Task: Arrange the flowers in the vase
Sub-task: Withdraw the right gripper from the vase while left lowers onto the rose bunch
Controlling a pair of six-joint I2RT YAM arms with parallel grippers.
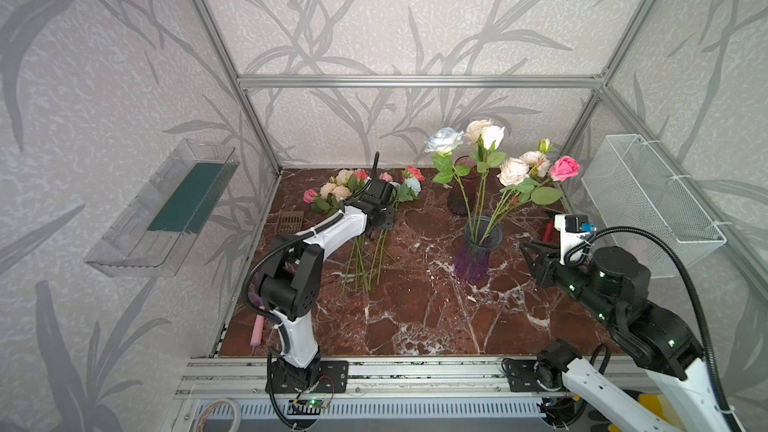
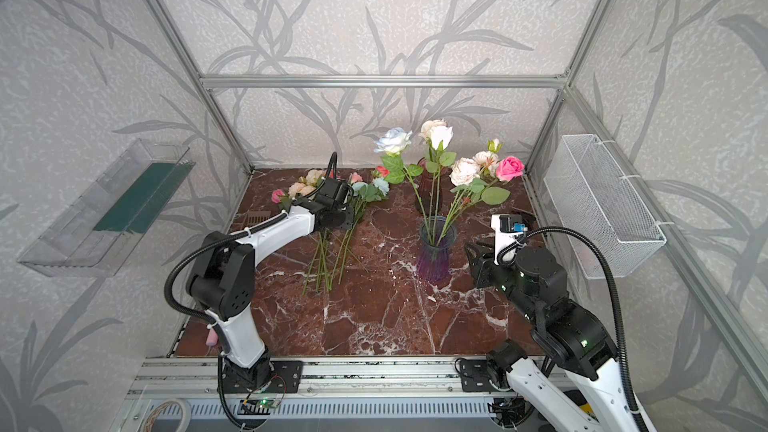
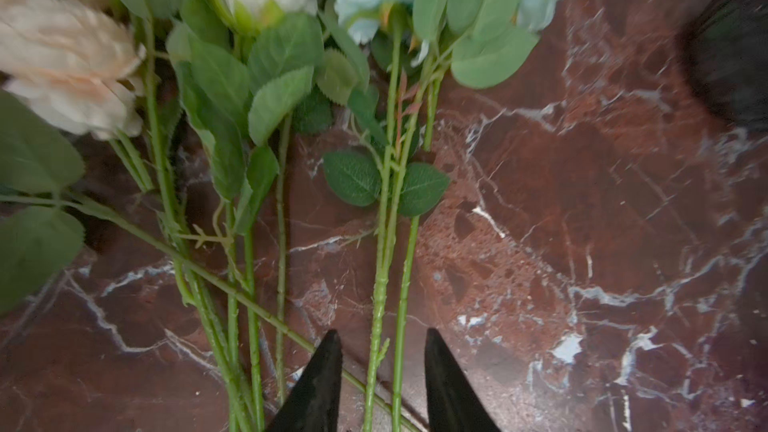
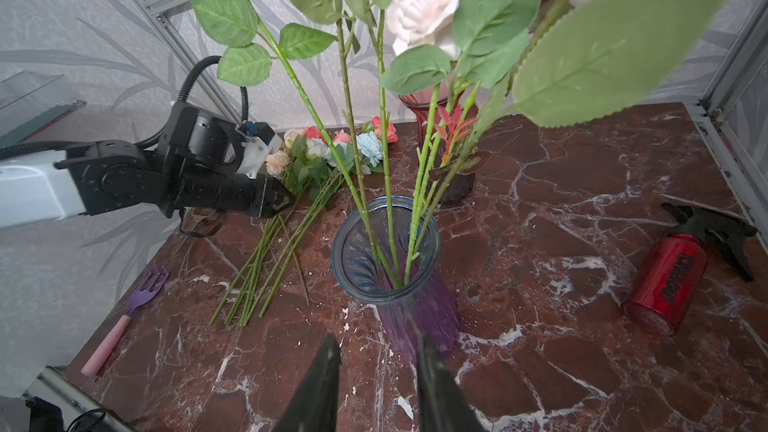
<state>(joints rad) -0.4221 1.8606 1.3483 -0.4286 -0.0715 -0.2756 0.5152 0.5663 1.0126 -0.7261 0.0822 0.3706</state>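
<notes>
The red-brown marbled counter (image 1: 415, 317) carries a purple glass vase (image 1: 473, 261) right of centre, with several flowers (image 1: 513, 172) standing in it. Loose roses (image 1: 338, 192) lie bunched at the back left. The left tool (image 3: 381, 332) straddles two of their stems, tips apart. The right tool (image 4: 377, 337) hovers near the vase, tips apart and empty.

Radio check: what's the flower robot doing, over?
Left fingers open, straddling two loose green rose stems. Right fingers open, empty, near purple glass vase, part-filled. Path clear.
</notes>
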